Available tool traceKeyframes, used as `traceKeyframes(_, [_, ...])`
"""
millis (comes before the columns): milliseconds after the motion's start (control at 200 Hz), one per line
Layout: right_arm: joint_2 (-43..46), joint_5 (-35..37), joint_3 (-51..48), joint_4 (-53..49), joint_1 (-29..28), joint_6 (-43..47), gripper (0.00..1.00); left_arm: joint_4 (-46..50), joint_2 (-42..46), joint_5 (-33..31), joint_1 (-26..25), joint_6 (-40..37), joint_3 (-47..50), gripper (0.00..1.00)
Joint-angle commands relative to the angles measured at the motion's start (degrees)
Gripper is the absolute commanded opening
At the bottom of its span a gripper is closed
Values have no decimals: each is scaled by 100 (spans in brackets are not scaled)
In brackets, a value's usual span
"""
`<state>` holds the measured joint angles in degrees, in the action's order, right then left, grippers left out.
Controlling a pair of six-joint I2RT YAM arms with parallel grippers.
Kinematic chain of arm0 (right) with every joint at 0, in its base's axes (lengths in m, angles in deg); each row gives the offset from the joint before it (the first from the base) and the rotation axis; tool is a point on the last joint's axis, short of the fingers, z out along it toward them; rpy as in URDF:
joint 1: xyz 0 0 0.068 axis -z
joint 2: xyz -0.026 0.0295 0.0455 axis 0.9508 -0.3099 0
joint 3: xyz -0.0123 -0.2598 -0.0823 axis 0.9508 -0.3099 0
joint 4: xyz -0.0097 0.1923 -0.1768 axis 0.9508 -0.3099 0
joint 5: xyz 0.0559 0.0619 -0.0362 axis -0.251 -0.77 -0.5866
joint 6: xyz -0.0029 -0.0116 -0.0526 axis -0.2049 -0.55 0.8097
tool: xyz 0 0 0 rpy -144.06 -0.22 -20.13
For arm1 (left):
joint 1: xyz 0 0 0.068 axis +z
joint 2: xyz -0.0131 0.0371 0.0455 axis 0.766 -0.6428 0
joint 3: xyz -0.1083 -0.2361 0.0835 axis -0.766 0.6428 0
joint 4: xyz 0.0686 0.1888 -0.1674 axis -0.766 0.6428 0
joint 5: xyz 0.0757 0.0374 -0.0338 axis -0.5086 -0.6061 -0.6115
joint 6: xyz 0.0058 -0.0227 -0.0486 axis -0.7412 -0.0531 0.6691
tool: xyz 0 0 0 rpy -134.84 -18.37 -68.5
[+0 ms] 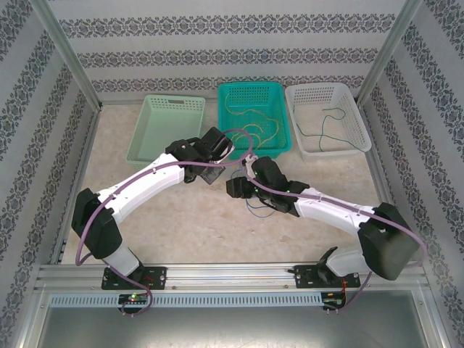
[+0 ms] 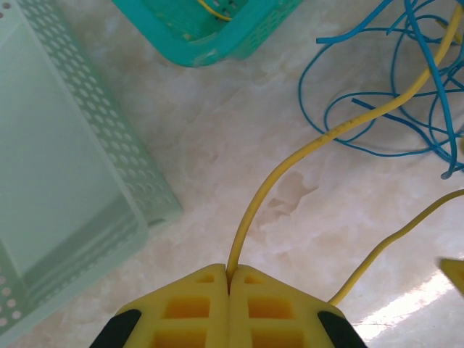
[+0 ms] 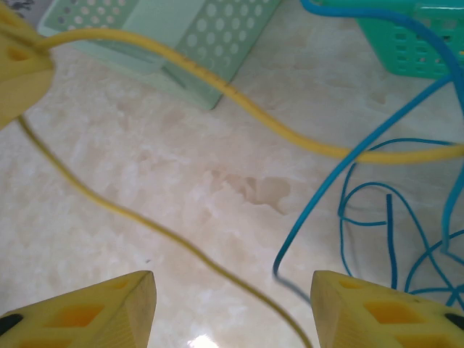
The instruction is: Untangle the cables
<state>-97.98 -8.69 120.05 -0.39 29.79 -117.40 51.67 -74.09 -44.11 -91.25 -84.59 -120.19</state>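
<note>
Left gripper: yellow finger pads pressed together, pinching the thin yellow plastic-sheathed cable right at the tips. From the pinch the cable rises and arcs toward the loose tangle of thin blue cable, which lies on the pale marble-patterned tabletop. A second yellow strand hangs in the air beside it.

Right gripper: jaws apart, gripping nothing. It hangs low over the table, with the slack yellow strand running between its fingers and a free blue end close by. The held yellow span crosses above and passes through the blue loops.

Other cables: more yellow loops sit in the teal perforated plastic basket, and a dark thin cable lies in the white plastic basket. The pale green plastic basket looks bare.

Step in hand, as judged: the right gripper is to take one strand while the left anchors the yellow.

To do it well:
- Choose one colour. Closing where yellow and blue cross would bind them again.
- Close fully onto the strand, centred on the pads, since wire this thin slips out near an edge.
- Draw the two grippers apart slowly and low, watching the crossing.
- If the blue loops tighten, ease off and lift the yellow over them rather than hauling.
- Keep the left pinch firm.
</note>
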Motion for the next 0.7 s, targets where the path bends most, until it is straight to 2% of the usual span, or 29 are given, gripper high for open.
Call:
traceKeyframes(0, [-256, 533, 129, 427, -17, 22, 59, -188, 221, 301, 3, 111, -12, 0])
traceKeyframes(135, [-570, 850, 149, 771, 33, -18, 49, -167, 276, 353, 4, 153, 6, 0])
traceKeyframes(265, [-482, 981, 7, 897, 48, -79, 14, -149, 402, 173, 47, 166, 216, 0])
traceKeyframes(355, [-143, 1083, -224, 774, 50, -151, 0, -83, 492, 104, 230, 175, 345, 0])
traceKeyframes(599, [1336, 1546, -1427, 388, 358, -855, 0, -81, 815, -63, 755, -63, 440, 0])
traceKeyframes(694, [1670, 1599, -1571, -111, 463, -1032, 0, -79, 877, -45, 913, -115, 395, 0])
